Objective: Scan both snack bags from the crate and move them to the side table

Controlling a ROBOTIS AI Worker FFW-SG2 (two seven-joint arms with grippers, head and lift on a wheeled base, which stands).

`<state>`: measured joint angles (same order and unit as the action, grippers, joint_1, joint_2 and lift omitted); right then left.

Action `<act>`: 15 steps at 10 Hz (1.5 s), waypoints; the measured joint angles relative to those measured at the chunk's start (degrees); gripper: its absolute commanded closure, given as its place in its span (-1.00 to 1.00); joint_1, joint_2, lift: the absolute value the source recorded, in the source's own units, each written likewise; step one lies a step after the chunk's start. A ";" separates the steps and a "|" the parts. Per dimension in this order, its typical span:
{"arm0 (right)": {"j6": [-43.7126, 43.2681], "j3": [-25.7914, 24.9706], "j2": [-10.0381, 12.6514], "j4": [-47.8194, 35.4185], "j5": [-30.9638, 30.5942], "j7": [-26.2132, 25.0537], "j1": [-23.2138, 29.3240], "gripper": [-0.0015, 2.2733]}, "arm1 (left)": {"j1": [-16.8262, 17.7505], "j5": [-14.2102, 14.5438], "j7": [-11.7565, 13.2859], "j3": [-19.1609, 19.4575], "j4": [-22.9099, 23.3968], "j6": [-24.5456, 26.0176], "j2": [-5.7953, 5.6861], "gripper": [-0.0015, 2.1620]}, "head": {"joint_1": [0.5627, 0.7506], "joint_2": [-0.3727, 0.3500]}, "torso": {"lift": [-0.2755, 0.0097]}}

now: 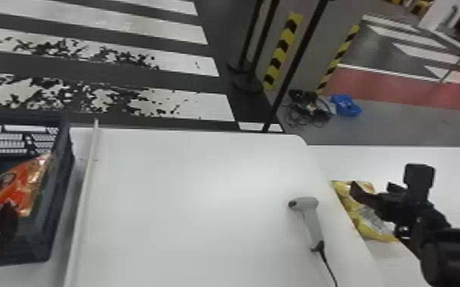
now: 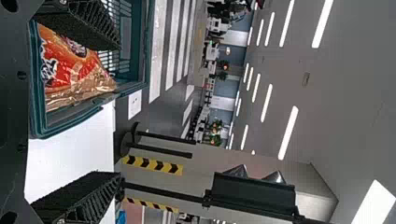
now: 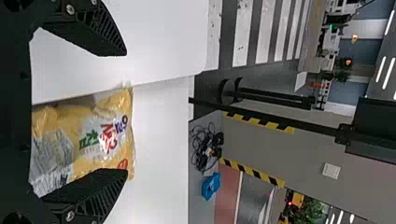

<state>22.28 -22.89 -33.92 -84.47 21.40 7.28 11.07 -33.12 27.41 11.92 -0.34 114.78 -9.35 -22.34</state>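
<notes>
Though near crate rim, fingers apart

Large indoor hall, apparently a test or demo space. Beyond right tool: grey wall with yellow-and-black hazard strips, matte red floor band. Farther left of tool: white painted crosswalk bars, dark floor. High above: long white ceiling lights.

Multicolor lettering on yellow bag, dk/wht lettering on orange bag, exact txt unclear
</notes>
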 measured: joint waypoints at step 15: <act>-35.35 14.74 24.57 -27.06 -2.49 4.85 20.97 -0.89 | 0.57 0.01 -2.84 1.76 4.81 12.00 -1.75 -0.97 | 0.41 -0.24 | 0.26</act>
<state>-13.06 -8.16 -9.36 -111.53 18.91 12.13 32.04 -32.55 27.42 9.08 1.42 119.59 2.65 -24.09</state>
